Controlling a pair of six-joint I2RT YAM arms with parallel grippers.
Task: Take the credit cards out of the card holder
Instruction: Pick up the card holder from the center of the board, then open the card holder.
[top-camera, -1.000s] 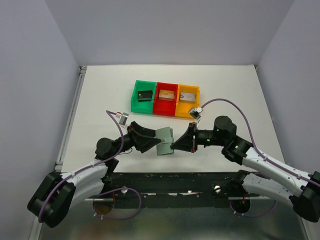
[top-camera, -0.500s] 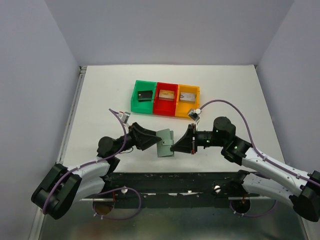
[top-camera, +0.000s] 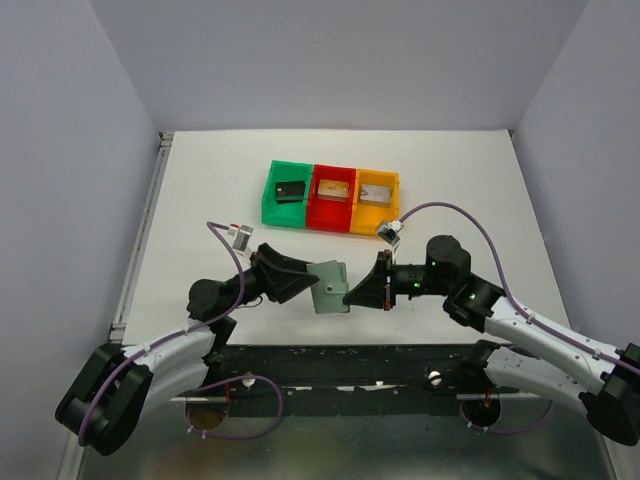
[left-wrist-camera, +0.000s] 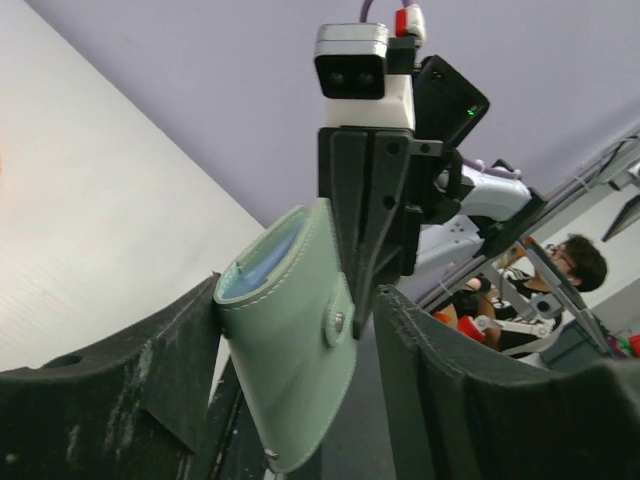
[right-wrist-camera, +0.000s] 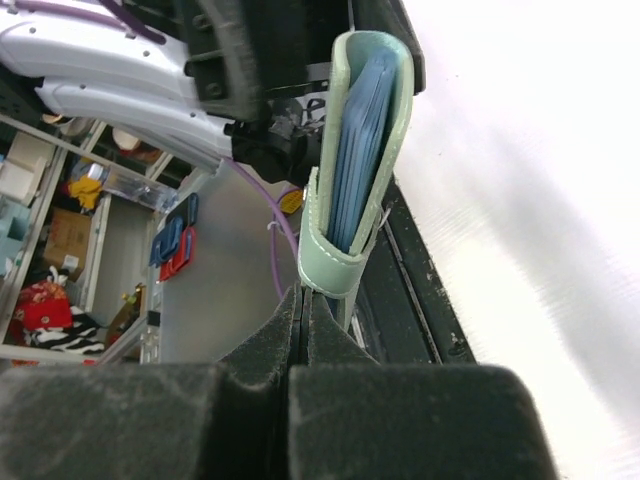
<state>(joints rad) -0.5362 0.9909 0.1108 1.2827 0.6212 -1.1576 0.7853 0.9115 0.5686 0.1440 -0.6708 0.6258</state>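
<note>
Two grippers met at the card holder (top-camera: 329, 286), which was held in the air between them, in front of the bins. The right gripper (top-camera: 350, 292) pinched its edge with fingers pressed together, while the left gripper (top-camera: 305, 283) sat spread around it. The green bin (top-camera: 270, 205) held a black card (top-camera: 291, 191), the red bin (top-camera: 333, 223) a golden-tan card (top-camera: 334, 190), and the yellow bin (top-camera: 372, 226) a silvery card (top-camera: 376, 192).

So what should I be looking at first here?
The two grippers meeting near the front of the table: the right gripper pinches a pale green holder by its edge, the left gripper spreads its fingers around it. Behind them sits a bright row of green, red and yellow bins, a card in each.
</note>
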